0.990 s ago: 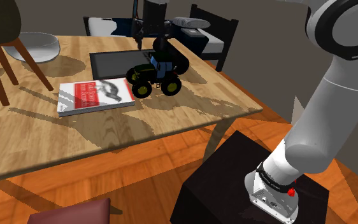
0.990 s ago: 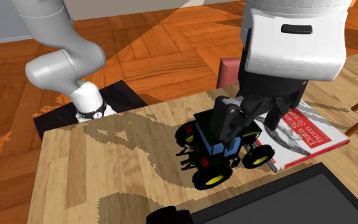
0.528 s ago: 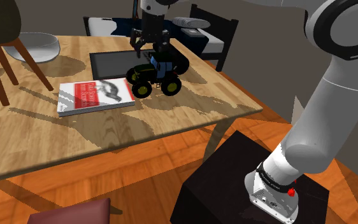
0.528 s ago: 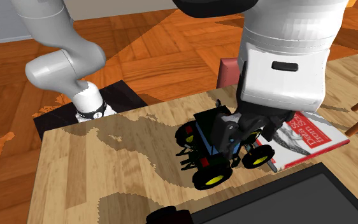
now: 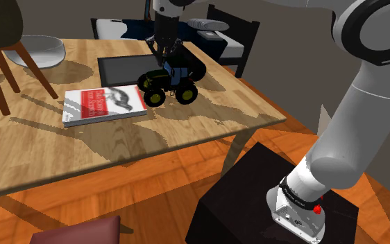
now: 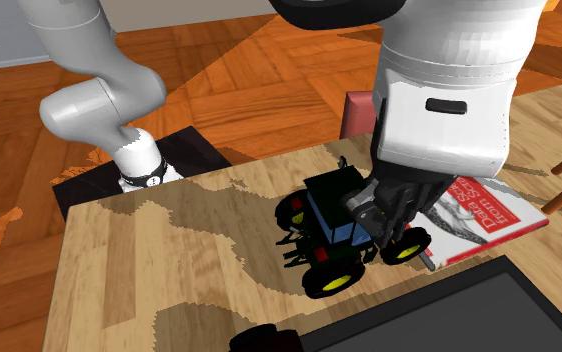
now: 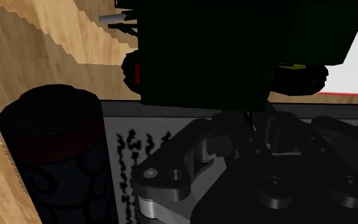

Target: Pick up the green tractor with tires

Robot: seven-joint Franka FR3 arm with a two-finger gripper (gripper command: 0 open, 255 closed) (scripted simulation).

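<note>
Shoulder view: dark-green tractor (image 5: 169, 84) stood on table (image 5: 207, 125), just beside book (image 5: 103, 104), long axis run away from book. Gripper (image 5: 162, 58) set beside cab, fingers held nearly together, seemingly clamped on tractor; straight lift judged sufficient.

This is a room in a home — part dining room, part bedroom. A wooden table (image 5: 187, 132) stands on an orange parquet floor (image 6: 219, 60), with a glass bowl (image 5: 44, 50) and a book (image 5: 103, 104) on it. Just beyond it is a bed (image 5: 230, 46) with a pillow (image 5: 207, 24).
</note>
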